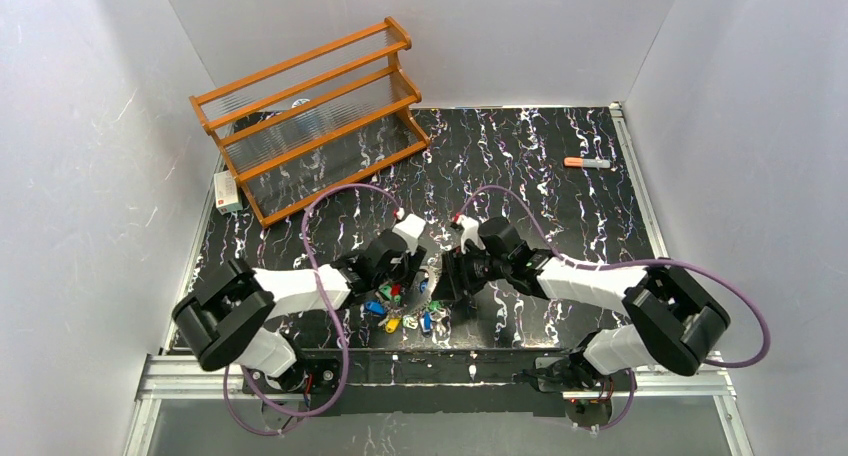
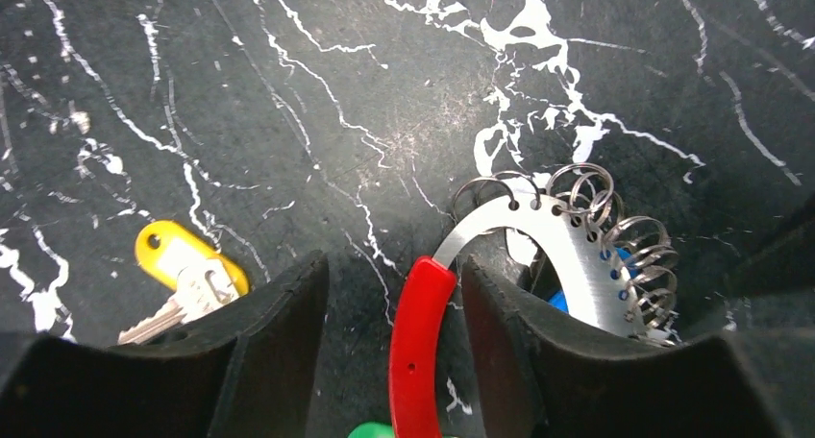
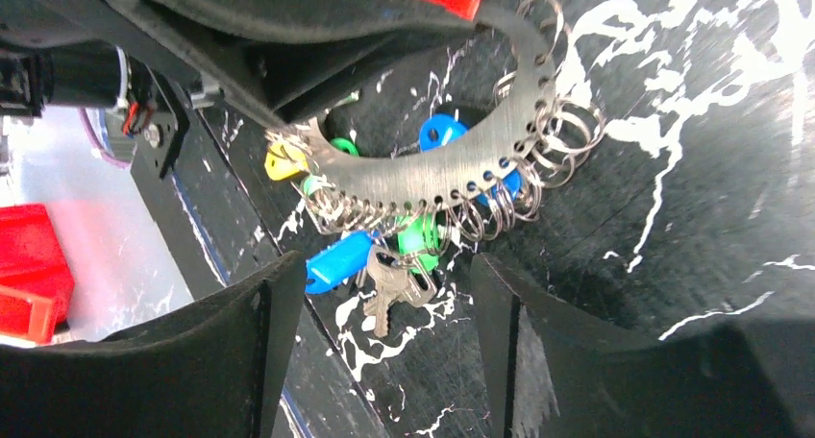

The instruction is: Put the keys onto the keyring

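Note:
The keyring (image 3: 452, 174) is a flat metal band fringed with small wire rings, ending in a red arc (image 2: 418, 347). On it hang keys with blue (image 3: 338, 260), green (image 3: 419, 234) and yellow (image 3: 282, 161) tags. The cluster lies near the table's front edge (image 1: 400, 311). My left gripper (image 2: 392, 270) is open, with the red arc between its jaws, close to the right finger (image 2: 509, 332) and clear of the left one. A loose yellow-tagged key (image 2: 183, 265) lies just left of it. My right gripper (image 3: 384, 265) is open, facing the ring, a bare metal key (image 3: 382, 294) just ahead of its fingertips.
A wooden rack (image 1: 310, 116) stands at the back left with a small white box (image 1: 228, 191) beside it. An orange-capped marker (image 1: 587, 162) lies at the back right. The two grippers (image 1: 408, 274) (image 1: 447, 276) nearly meet over the keys.

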`<state>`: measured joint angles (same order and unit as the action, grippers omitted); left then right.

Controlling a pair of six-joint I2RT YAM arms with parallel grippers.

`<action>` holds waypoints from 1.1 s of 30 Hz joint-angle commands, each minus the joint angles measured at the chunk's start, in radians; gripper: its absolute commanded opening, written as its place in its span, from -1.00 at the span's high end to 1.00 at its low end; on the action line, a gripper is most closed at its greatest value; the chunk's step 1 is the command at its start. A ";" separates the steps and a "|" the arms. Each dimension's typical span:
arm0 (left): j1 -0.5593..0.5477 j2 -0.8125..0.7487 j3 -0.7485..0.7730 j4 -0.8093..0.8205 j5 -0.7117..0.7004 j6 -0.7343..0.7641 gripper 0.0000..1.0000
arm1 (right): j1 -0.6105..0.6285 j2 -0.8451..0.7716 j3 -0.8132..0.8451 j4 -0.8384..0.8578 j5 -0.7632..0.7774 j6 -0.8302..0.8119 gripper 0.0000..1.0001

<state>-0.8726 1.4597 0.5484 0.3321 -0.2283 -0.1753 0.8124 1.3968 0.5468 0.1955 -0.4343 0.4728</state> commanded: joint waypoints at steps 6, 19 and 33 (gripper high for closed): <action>0.008 -0.306 -0.146 0.016 0.009 -0.077 -0.27 | -0.086 -0.053 0.073 -0.079 0.057 -0.090 -0.44; 0.012 -0.644 -0.420 0.205 0.163 -0.156 -0.22 | -0.123 -0.042 0.060 -0.016 -0.040 -0.103 -0.09; 0.012 -0.636 -0.447 0.313 0.214 -0.155 -0.18 | -0.142 0.098 -0.047 0.225 -0.186 0.120 0.40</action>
<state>-0.8658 0.8165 0.0895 0.6094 -0.0284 -0.3336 0.6743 1.4868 0.5037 0.3199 -0.5861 0.5488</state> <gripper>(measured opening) 0.594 0.303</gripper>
